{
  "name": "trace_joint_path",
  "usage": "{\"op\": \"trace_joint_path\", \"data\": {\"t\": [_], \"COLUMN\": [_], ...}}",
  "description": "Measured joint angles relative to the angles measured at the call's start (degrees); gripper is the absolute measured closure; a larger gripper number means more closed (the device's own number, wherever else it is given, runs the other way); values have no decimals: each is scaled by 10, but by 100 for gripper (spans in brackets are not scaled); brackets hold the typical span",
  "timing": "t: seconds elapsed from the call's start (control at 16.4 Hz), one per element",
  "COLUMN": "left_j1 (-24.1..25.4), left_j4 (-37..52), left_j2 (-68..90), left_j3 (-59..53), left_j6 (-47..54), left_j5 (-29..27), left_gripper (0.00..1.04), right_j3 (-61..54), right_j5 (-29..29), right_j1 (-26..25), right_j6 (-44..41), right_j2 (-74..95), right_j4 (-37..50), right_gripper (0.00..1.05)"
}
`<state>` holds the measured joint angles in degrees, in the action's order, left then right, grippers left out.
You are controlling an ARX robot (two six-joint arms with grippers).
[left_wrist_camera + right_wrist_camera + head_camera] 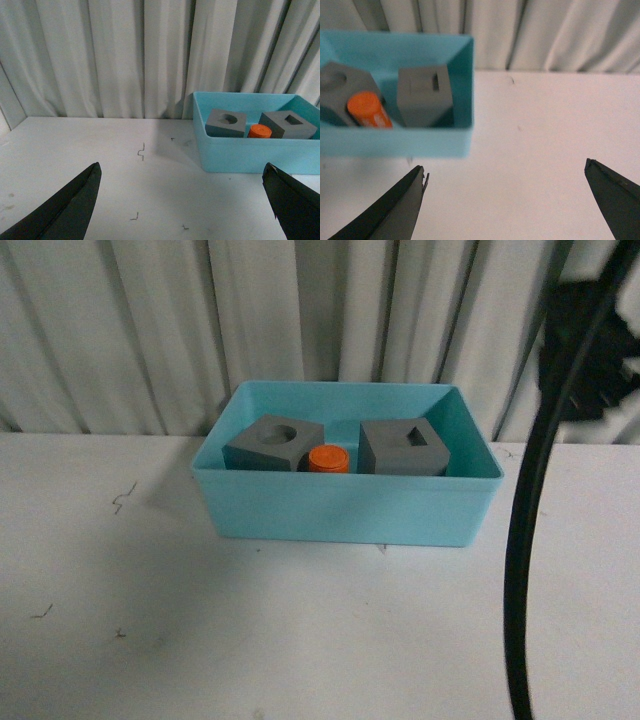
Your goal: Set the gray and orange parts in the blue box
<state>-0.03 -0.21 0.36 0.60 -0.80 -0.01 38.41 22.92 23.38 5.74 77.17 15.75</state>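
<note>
A thick black cable (520,570) hangs nearest the front camera, curving down the right side over the white surface (200,630). Beyond it sits the blue box (345,510), a light turquoise tub with a rimmed edge, holding all three parts. The left gray cube (273,445) is matte, tilted, and has a round hole in its top; the right gray cube (402,448) is equally matte with a rectangular hole on top. Between them, touching or nearly touching the left cube, stands the small orange cylinder (328,459), its flat end facing up; lettering cannot be made out from the front. From the left wrist the box (255,150) lies well apart from the left gripper (182,200), whose dark fingers (65,210) are spread wide and hold nothing, above bare surface marked with small scuffs. From the right wrist the box (395,142) is near the right gripper (505,205); its fingers (395,210) are likewise spread wide and empty, and here the cylinder (367,111) leans against the round-holed cube (337,92), beside the other cube (422,95). Pale pleated curtains (300,310) hang behind the surface.
</note>
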Motion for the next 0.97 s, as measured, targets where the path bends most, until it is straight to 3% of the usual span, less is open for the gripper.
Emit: {"op": "trace_joint_path", "data": {"t": [0.12, 0.24, 0.36, 0.55, 0.67, 0.79, 0.85, 0.97], "left_j1": [0, 0, 0, 0, 0, 0, 0, 0], "left_j4": [0, 0, 0, 0, 1, 0, 0, 0], "left_j2": [0, 0, 0, 0, 0, 0, 0, 0], "left_j3": [0, 0, 0, 0, 0, 0, 0, 0], "left_j6": [0, 0, 0, 0, 0, 0, 0, 0], "left_j5": [0, 1, 0, 0, 0, -1, 0, 0], "left_gripper": [7, 7, 7, 7, 7, 7, 7, 7], "right_j3": [-86, -94, -67, -66, -171, -298, -311, -336], "right_j5": [75, 134, 162, 164, 215, 160, 136, 64], "right_j1": [76, 188, 216, 216, 205, 168, 118, 58], "right_j6": [85, 220, 328, 389, 278, 88, 21, -30], "right_j2": [-130, -163, -115, -116, -119, -204, -269, -360], "right_j4": [-108, -199, -250, -253, 61, 241, 259, 198], "right_gripper": [6, 6, 6, 6, 23, 45, 57, 81]}}
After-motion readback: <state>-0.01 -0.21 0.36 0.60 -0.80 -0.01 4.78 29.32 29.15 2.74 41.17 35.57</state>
